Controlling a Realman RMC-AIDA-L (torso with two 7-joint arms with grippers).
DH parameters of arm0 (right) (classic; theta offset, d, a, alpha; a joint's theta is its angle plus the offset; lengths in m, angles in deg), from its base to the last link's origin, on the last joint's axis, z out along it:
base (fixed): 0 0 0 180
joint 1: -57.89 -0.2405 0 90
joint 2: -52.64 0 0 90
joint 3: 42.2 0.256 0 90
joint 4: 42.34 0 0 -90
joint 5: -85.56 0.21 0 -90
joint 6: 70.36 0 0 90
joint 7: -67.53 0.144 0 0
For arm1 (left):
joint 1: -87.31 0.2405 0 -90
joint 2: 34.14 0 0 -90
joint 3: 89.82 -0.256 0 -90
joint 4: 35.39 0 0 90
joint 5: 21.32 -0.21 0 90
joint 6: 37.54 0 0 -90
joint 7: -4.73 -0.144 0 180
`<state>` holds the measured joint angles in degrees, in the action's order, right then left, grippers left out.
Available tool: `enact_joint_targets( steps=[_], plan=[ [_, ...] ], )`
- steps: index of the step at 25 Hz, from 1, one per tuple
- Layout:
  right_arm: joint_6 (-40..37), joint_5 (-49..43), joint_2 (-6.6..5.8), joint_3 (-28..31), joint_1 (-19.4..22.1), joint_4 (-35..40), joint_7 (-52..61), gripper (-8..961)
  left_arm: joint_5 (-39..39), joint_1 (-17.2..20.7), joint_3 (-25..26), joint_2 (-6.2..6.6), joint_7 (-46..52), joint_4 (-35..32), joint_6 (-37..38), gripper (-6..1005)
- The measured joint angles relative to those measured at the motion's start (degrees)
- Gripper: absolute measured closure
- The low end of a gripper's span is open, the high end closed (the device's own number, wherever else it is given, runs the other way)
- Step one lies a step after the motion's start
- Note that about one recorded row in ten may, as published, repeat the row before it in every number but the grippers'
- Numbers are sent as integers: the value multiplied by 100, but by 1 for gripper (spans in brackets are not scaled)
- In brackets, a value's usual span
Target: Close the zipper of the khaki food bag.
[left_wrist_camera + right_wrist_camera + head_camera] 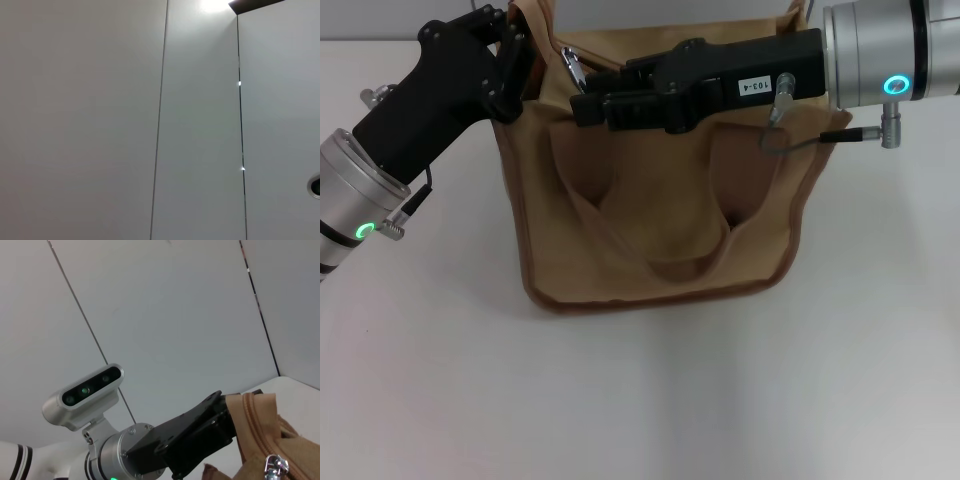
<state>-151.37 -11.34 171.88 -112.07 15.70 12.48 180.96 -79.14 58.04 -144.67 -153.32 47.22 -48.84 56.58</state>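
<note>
A: Where is the bag?

B: The bag sits on the white surface, centre of the head view, reaching up to the top edge. Its handles hang down the front face in a loop.

A: And the zipper?

B: The zipper runs along the bag's top. In the head view the silver pull shows at upper centre-left, near the bag's left corner. In the right wrist view the pull hangs at the lower right, on the khaki tape.

A: Where are the fingers relative to it?

B: The right gripper reaches in from the upper right across the bag's top. Its fingers point left and end just below and right of the pull, very near it. I cannot tell whether they touch it, but they are partly open.

A: The other arm?

B: The left gripper comes in from the left edge and is at the bag's upper left corner. In the right wrist view its black fingers are closed on that khaki corner fabric, left of the pull and apart from it.

A: The left wrist view?

B: Only pale wall panels.
</note>
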Motion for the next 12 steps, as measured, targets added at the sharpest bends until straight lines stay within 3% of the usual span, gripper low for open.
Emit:
enact_joint_targets(
  steps=[12],
  plan=[
    [247, -30, 0, -51, -25, -45, -5, 534, 0, -15, 0, 0, -4, 0, 2, 957]
  ],
)
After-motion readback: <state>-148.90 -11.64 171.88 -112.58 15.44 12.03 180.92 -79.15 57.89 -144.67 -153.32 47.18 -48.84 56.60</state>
